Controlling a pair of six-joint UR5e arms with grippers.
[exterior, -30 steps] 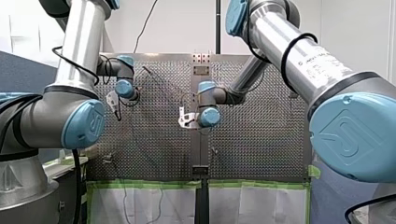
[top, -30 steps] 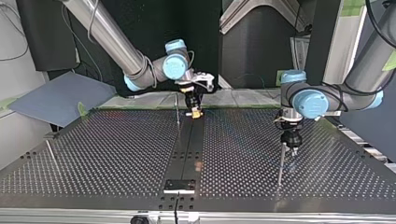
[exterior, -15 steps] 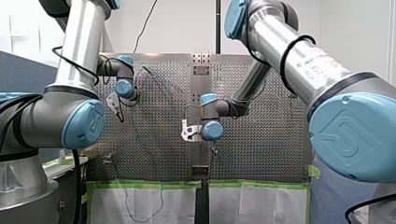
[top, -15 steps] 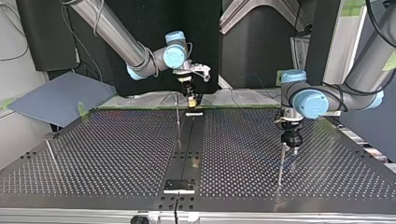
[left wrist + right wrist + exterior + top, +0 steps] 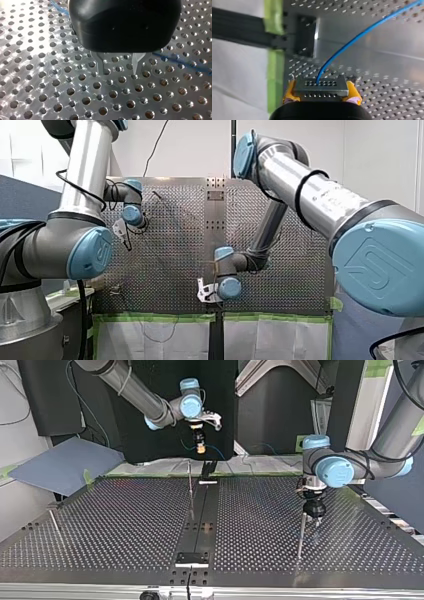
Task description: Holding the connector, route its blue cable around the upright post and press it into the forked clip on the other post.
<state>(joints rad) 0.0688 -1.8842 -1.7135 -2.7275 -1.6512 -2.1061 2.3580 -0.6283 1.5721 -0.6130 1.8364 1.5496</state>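
**Cable drawn back.** Your right arm (image 5: pixel 300 180) has swung back toward the near edge of the perforated counter (image 5: pixel 125 525) over the past second, lifting clear of the surface as it went. In the top view the right gripper (image 5: pixel 200 450) hung low beside the thin upright post (image 5: pixel 190 487) a second ago and now rides high behind it.

Your left arm (image 5: pixel 85 195) has not budged. The left gripper (image 5: pixel 118 72) is poised just behind a second post (image 5: pixel 300 535) at the top view's right. Its metal fingers are moderately apart, with only bare counter between them.

The right gripper's yellow pads (image 5: pixel 354 91) are clamped on the grey connector (image 5: pixel 320 86). The blue cable (image 5: pixel 352 41) runs from it out across the counter in a long, clean line.

The pull-back looks like slack being taken up before the wrap. The cable does not yet appear to go around the upright post, so the clip step is probably still ahead. Which post carries the forked clip cannot be made out.

A third thin post (image 5: pixel 54 525) stands at the top view's left, well apart from the work. Watch the left gripper, because the cable passes close by it in the left wrist view and could snag there.
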